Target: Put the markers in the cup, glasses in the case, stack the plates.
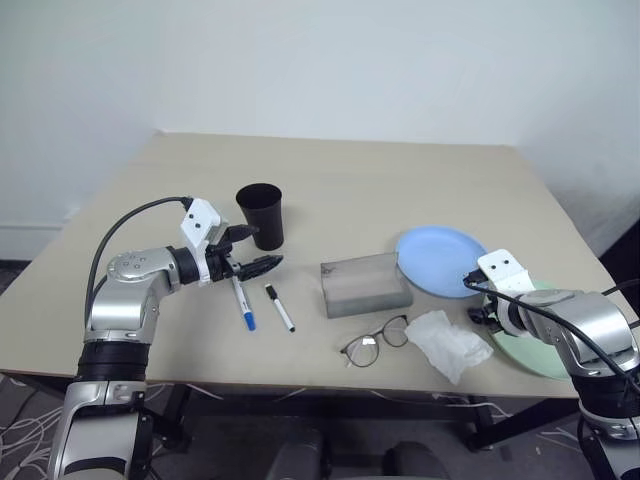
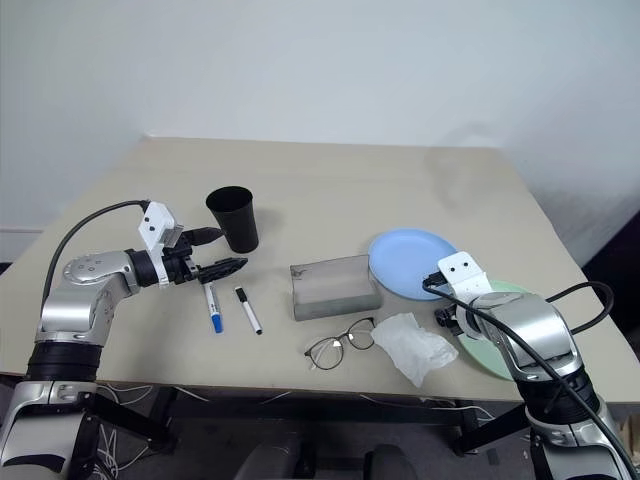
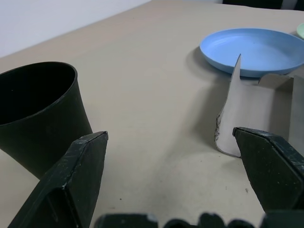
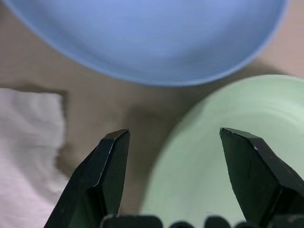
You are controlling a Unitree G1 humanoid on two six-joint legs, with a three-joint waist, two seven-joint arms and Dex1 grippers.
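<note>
a tan table (image 1: 330,170). at the right, the right gripper (image 4: 173,156) hangs with jaws apart and empty over the green plate (image 4: 228,156), just beside the blue plate (image 1: 440,260). the left gripper (image 1: 250,250), jaws apart, waits by the black cup (image 1: 262,214). a grab here may snag the tissue (image 1: 445,340) or shove the plates apart.

Lab: bare table (image 1: 330,170), white wall (image 1: 320,60)

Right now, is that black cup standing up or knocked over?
Standing upright. The black cup rests on its narrow base on the table, open mouth facing up, no markers inside it that I can see.
</note>
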